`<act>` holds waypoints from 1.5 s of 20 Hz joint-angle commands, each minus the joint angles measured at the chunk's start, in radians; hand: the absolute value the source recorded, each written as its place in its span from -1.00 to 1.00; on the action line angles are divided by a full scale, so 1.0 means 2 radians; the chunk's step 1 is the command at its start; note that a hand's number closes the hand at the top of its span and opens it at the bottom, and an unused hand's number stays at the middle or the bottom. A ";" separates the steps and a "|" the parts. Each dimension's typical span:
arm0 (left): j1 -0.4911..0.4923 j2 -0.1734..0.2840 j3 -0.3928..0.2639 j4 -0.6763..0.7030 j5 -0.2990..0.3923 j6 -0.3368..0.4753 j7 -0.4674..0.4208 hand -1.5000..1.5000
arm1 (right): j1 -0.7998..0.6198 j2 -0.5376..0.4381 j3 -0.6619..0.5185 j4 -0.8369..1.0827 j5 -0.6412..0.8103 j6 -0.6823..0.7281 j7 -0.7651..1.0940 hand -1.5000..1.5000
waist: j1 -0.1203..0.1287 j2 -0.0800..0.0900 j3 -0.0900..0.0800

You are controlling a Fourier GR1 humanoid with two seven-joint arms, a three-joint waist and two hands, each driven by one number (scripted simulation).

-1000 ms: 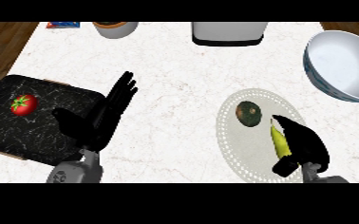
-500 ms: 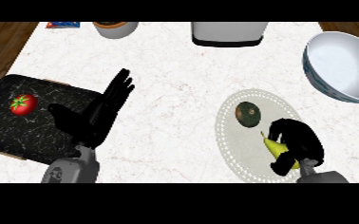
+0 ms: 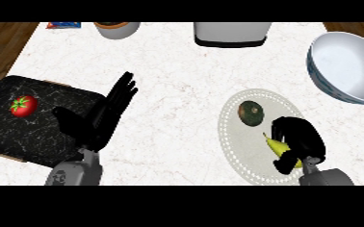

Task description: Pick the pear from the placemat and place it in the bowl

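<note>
Curling round the pear (image 3: 278, 147) with the right hand (image 3: 298, 142), fingers wrapped over its upper side and hiding most of it. Lying on the pale round placemat (image 3: 235, 144) at the table's (image 3: 177, 77) right, the pear just beside a dark green round fruit (image 3: 250, 112). Pointing its narrow end up and to the left, toward that fruit; running its long axis diagonally, the fat end buried under the palm. Risking a slip on lifting, the tapered shape probably sliding out of the curl. Possibly nudging the green fruit too. Resting open at the left, the left hand (image 3: 99, 118), holding nothing. Waiting at the far right, well apart, the bowl (image 3: 341, 72).
</note>
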 commanded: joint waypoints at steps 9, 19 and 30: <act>0.006 -0.008 0.000 -0.017 -0.012 0.011 0.006 0.00 | 0.035 -0.055 -0.030 -0.127 0.021 0.006 -0.033 1.00 | -0.004 0.001 0.003; 0.009 -0.017 -0.003 -0.006 -0.015 0.015 0.003 0.00 | 0.048 -0.064 -0.110 -0.413 -0.050 0.101 0.051 1.00 | -0.010 -0.001 0.002; 0.003 -0.010 0.001 -0.017 -0.010 0.002 0.011 0.00 | -0.079 -0.098 -0.250 -0.371 -0.143 0.175 0.068 1.00 | 0.001 0.002 0.003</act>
